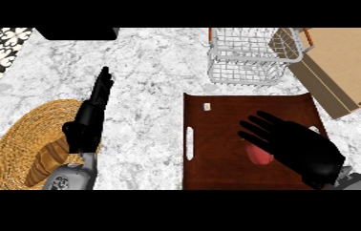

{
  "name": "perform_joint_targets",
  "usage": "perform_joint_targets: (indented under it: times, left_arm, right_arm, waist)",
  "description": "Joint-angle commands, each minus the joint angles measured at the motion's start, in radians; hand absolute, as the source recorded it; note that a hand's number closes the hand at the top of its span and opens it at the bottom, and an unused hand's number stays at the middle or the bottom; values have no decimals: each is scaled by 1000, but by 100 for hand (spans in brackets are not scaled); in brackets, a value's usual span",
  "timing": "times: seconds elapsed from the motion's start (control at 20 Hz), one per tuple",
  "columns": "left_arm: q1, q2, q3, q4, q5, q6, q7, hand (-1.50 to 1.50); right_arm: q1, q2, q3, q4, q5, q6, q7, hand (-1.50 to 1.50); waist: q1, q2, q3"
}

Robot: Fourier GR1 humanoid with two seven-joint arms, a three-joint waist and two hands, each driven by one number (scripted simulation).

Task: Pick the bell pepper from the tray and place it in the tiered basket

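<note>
Still the pick step: right hand [300, 146] hovers fingers spread over the pepper [258, 154] on the tray [211, 149], nothing grasped. Next it needs to close, then lift toward the basket [243, 58].

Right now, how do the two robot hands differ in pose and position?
The left robot hand is seen edge-on, fingers straight, above the marble counter beside the round woven placemat. The right robot hand is palm-down, fingers spread, over the brown tray, partly covering the red bell pepper. Both are black, open, holding nothing.
</note>
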Motion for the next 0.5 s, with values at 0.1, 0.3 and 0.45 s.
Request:
perform_joint_targets:
  times: [0.1, 0.3, 0.45]
  left_arm:
    - [-39, 9, 68, 102, 25, -26, -70, 0]
    - [-26, -12, 47, 66, -1, -21, -60, 0]
    - [-10, 0, 55, 55, 7, -48, -36, 0]
  right_arm:
    - [20, 52, 37, 88, 56, -62, -18, -150]
    - [37, 69, 48, 111, 95, -88, -35, -150]
    - [45, 75, 8, 99, 76, -88, -58, -150]
  waist:
    - [-2, 1, 0]
    - [-2, 0, 0]
    - [-3, 0, 0]
